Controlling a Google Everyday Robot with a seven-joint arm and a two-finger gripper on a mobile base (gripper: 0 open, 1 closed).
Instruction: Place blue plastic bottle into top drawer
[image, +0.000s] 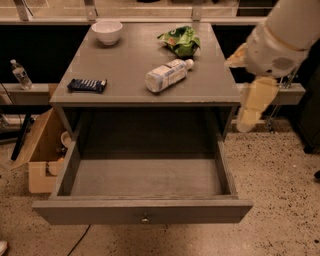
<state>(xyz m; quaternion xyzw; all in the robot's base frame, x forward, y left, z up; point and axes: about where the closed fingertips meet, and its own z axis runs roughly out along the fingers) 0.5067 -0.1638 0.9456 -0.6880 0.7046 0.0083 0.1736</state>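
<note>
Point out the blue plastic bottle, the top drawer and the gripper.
blue plastic bottle (165, 76): camera view, on its label.
top drawer (100, 212): camera view, on its front panel.
gripper (248, 116): camera view, on its lower end, right of the cabinet (125, 65).

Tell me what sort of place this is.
Probably an office break area or robot test space. A grey cabinet with its top drawer open stands on a speckled terrazzo floor, a snack bag and blue plastic bottle on top, a cardboard box beside it. The gripper hangs by the cabinet's right side.

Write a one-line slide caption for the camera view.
Blue plastic bottle lies on the cabinet top above the open top drawer; the pincer hangs off to the right.
</note>
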